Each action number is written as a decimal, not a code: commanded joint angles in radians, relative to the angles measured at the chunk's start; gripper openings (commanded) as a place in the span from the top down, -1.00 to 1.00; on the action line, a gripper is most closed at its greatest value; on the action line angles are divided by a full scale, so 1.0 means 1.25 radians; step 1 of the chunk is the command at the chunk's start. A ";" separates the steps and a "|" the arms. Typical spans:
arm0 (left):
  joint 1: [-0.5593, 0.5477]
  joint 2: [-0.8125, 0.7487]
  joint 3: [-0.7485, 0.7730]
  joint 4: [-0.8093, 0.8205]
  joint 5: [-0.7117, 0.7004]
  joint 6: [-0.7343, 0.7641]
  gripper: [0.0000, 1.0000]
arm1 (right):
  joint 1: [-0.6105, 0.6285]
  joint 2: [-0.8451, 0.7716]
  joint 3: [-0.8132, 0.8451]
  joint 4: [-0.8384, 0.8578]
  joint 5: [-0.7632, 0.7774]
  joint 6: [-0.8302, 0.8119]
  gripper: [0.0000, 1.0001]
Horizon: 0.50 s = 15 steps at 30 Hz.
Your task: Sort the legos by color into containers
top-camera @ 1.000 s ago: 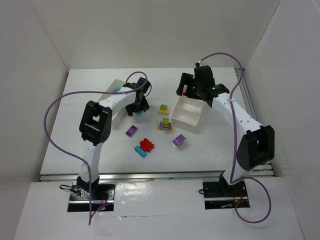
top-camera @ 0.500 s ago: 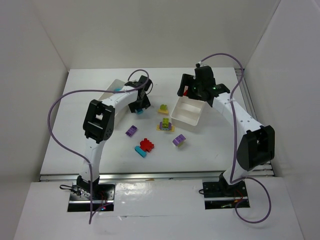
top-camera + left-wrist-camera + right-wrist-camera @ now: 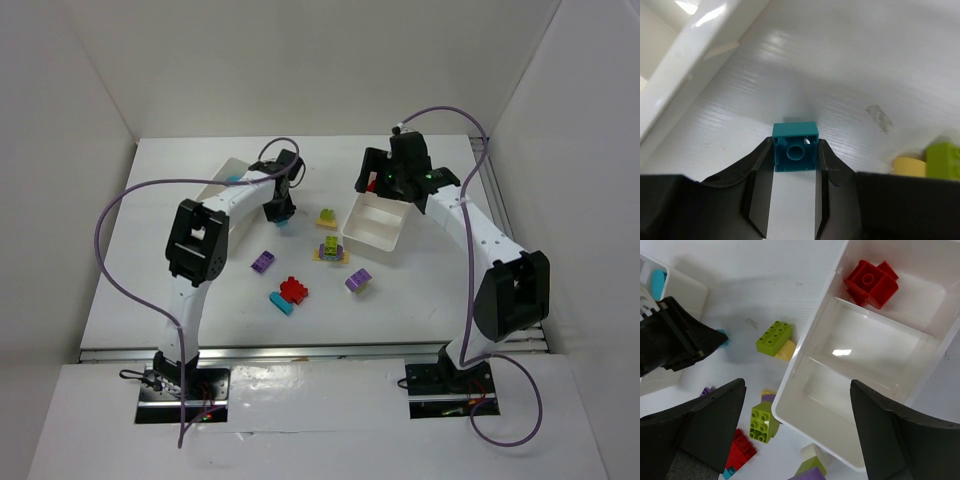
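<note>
My left gripper [image 3: 795, 150] is shut on a cyan brick [image 3: 795, 152] lying on the table beside the left container [image 3: 690, 45]; both fingers press its sides. In the top view this gripper [image 3: 281, 214] is right of that white tray [image 3: 218, 183], which holds another cyan brick [image 3: 233, 180]. My right gripper [image 3: 797, 385] hangs open and empty over the right container [image 3: 805, 340], whose far compartment holds a red brick [image 3: 871, 282]. Loose legos lie between the trays: a lime-and-yellow pair [image 3: 327, 216], a lime-topped cluster [image 3: 330, 250], a purple brick [image 3: 263, 262], a red-and-cyan cluster [image 3: 290, 293].
A purple-and-lime cluster [image 3: 358, 280] sits just in front of the right container [image 3: 378, 228]. White walls enclose the table on three sides. A purple cable loops from each arm.
My left gripper has closed on the cyan brick after edging slightly toward the back. The right arm has not moved.
</note>
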 commanded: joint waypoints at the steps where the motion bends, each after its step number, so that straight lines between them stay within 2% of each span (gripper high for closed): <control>1: -0.002 -0.106 0.058 -0.003 0.035 0.053 0.99 | -0.012 -0.005 0.008 0.001 0.005 0.000 -0.85; 5: 0.017 -0.148 0.101 -0.013 0.057 0.069 1.00 | -0.012 -0.005 0.008 0.008 -0.004 0.000 -0.85; 8: 0.070 -0.159 0.130 -0.022 0.099 0.069 1.00 | -0.012 -0.005 0.008 0.008 -0.011 0.000 -0.85; 15: 0.182 -0.078 0.218 -0.029 0.155 0.094 1.00 | -0.019 -0.005 0.008 0.008 -0.011 0.000 -0.85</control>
